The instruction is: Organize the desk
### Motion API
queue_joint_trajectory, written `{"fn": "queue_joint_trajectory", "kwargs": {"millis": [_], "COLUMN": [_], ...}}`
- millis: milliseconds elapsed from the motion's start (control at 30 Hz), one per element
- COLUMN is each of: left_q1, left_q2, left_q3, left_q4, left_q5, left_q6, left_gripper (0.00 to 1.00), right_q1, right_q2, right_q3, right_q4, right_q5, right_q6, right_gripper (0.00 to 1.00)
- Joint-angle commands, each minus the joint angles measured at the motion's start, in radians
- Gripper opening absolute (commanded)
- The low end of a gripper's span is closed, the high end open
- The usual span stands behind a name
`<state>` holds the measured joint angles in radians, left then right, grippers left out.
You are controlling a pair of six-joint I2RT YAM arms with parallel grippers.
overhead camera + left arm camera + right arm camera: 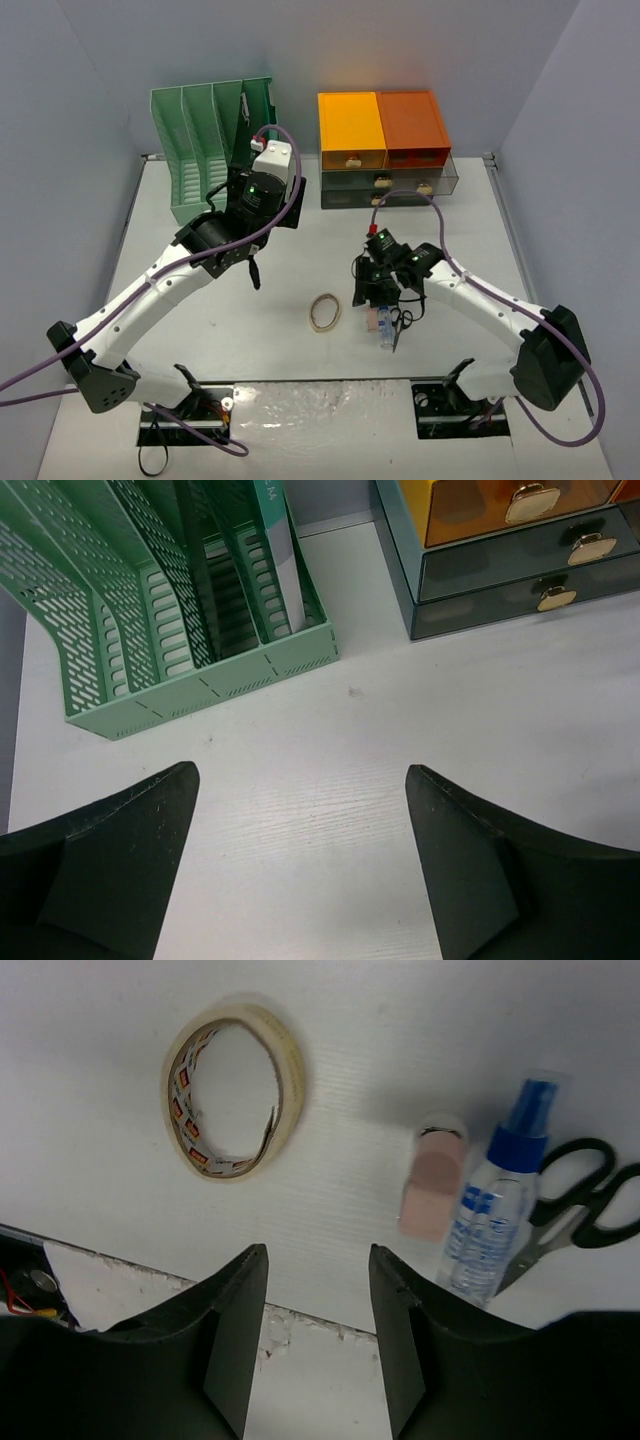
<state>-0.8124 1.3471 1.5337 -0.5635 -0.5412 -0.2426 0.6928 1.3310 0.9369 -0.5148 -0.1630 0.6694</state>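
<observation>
The white desk [300,250] holds a ring of tape [325,312], a pink eraser [433,1188], a blue-capped glue bottle [385,327] and black scissors [402,325]. My right gripper [370,290] is open and empty just above the desk. In the right wrist view its jaws [318,1255] stand over the desk's near edge, with the tape [233,1090] ahead on the left and the bottle [495,1210] and scissors [580,1205] on the right. My left gripper [278,200] is wide open and empty, held high in front of the file rack, over bare desk [302,780].
A green slotted file rack [210,140] stands at the back left, with a book in its right slot [280,560]. An orange-and-dark-green drawer cabinet [385,150] stands at the back right, its top right drawer open. Walls close in three sides.
</observation>
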Motion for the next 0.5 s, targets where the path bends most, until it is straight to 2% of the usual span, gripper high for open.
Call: {"fn": "queue_joint_trajectory", "kwargs": {"millis": [0,167,433,467], "left_q1": [0.003,0.012,0.024,0.025], "left_q2": [-0.055,-0.083,-0.109,-0.11], "left_q3": [0.043,0.025,0.017,0.017], "left_q4": [0.018,0.022,0.013,0.013], "left_q5": [-0.043,-0.03,-0.013,-0.013], "left_q6": [0.0,-0.007,0.006,0.01], "left_gripper": [0.82,0.82,0.82,0.82], "right_q1": [0.124,0.151,0.152,0.154], "right_q2": [0.116,0.259,0.414,0.437], "right_q3": [0.027,0.04,0.137,0.146], "right_q4": [0.087,0.232,0.303,0.306], "right_q5": [0.075,0.097,0.189,0.192], "right_q6": [0.105,0.168,0.209,0.211], "right_gripper": [0.42,0.42,0.4,0.37]}}
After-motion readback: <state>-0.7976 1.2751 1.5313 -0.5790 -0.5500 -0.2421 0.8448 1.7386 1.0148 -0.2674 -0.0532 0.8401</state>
